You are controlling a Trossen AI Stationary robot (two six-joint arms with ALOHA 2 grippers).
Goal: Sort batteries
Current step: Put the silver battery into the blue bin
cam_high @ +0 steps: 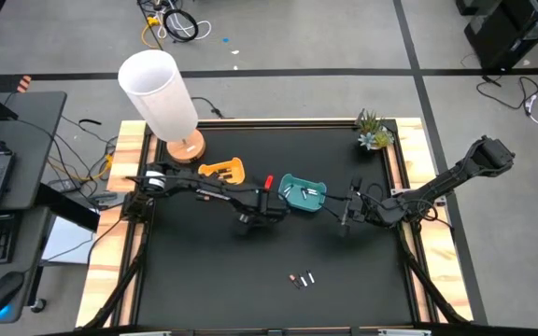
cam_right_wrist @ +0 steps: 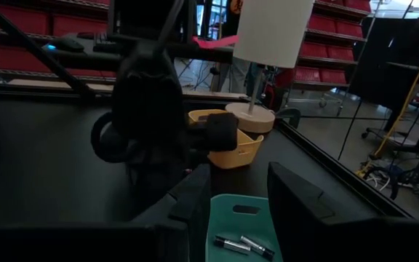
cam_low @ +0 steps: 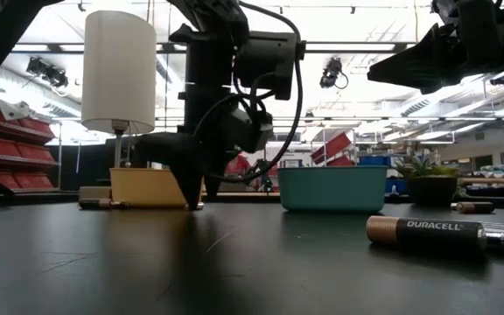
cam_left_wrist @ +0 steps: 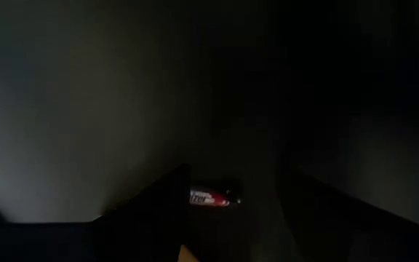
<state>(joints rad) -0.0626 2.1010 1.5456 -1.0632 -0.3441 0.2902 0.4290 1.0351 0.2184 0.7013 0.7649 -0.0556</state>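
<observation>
With its jaws apart around a battery (cam_left_wrist: 211, 197) mid-bench, the left pincer (cam_high: 250, 220) should close squarely before lifting.

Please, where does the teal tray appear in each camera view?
High view: teal tray, center, between both grippers.
Low view: teal tray, right of center, to the right of the left arm.
Left wrist view: not in it.
Right wrist view: teal tray, bottom center, holding batteries.
Shared landmark: white lamp, beside the yellow tray.
</observation>
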